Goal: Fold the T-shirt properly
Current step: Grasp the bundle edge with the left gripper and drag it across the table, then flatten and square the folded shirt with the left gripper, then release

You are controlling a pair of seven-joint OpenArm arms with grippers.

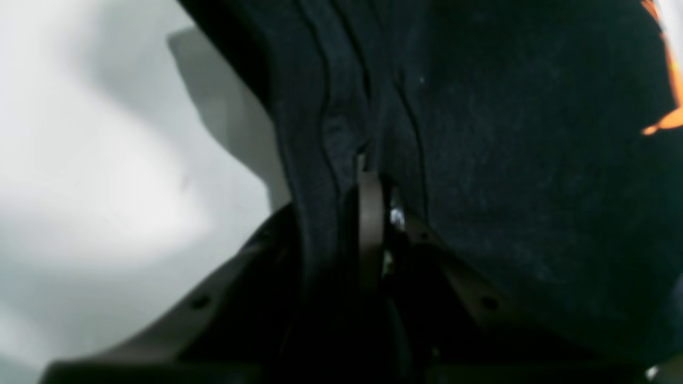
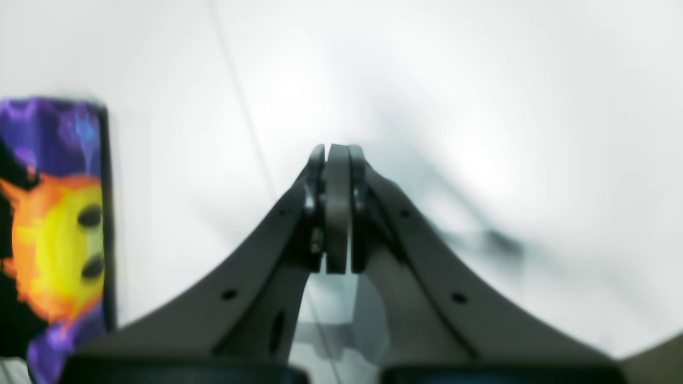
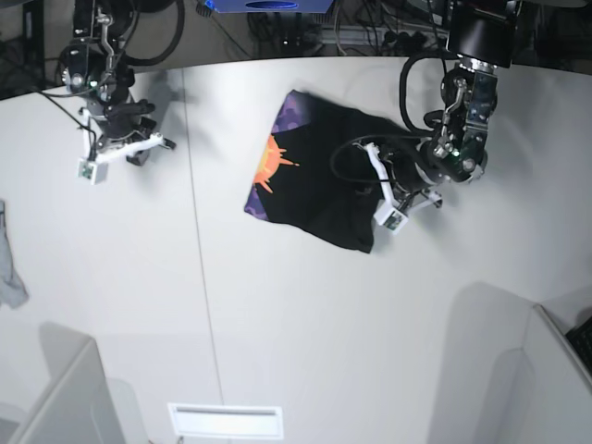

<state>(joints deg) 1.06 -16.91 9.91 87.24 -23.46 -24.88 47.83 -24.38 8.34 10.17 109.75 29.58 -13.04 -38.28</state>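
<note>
The black T-shirt (image 3: pixel 324 185) lies partly folded on the white table (image 3: pixel 277 324), with its orange sunburst and purple print showing along its left edge. My left gripper (image 3: pixel 375 178) is at the shirt's right side. In the left wrist view it (image 1: pixel 371 178) is shut on bunched folds of the black cloth (image 1: pixel 507 160). My right gripper (image 3: pixel 139 155) is far to the left of the shirt, over bare table. In the right wrist view it (image 2: pixel 337 154) is shut and empty, with the shirt's print (image 2: pixel 53 224) at the left edge.
A small pale grey cloth scrap (image 3: pixel 9 268) lies at the table's left edge. White partitions stand at the bottom left (image 3: pixel 65 388) and bottom right (image 3: pixel 546 370). A table seam (image 3: pixel 199 231) runs top to bottom left of the shirt. Cables and equipment line the far edge.
</note>
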